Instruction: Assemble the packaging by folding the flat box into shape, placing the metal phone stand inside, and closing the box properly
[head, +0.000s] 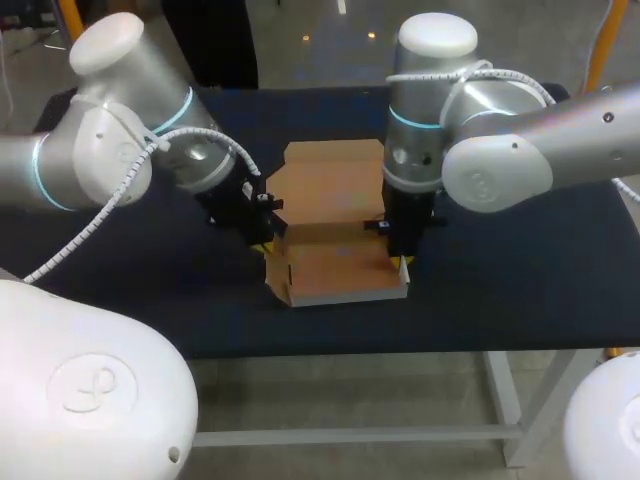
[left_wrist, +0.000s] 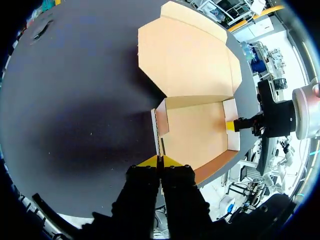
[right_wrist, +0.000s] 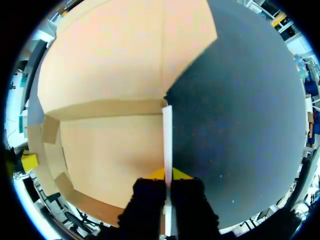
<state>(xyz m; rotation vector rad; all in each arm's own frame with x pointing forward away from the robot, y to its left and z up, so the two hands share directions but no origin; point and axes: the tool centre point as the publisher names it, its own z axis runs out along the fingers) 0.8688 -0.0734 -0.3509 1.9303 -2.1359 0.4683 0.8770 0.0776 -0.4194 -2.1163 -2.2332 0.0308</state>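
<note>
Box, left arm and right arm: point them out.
Box (head: 338, 270), head view, on its open floor.
Left arm (head: 95, 160), head view, on its grey joint housing.
Right arm (head: 495, 172), head view, on its grey joint housing.

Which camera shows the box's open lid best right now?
Left wrist view: the whole lid lies flat and unobstructed. Head view shows the lid from farther off, side edges partly hidden. Right wrist view loses its far end.

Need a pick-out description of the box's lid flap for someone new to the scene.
At the middle of the dark table sits a brown cardboard box. Its lid flap is the big panel beyond the tray, away from the robot: it alone lies back on the table, with angled corners, while the tray's walls stand up.
</note>
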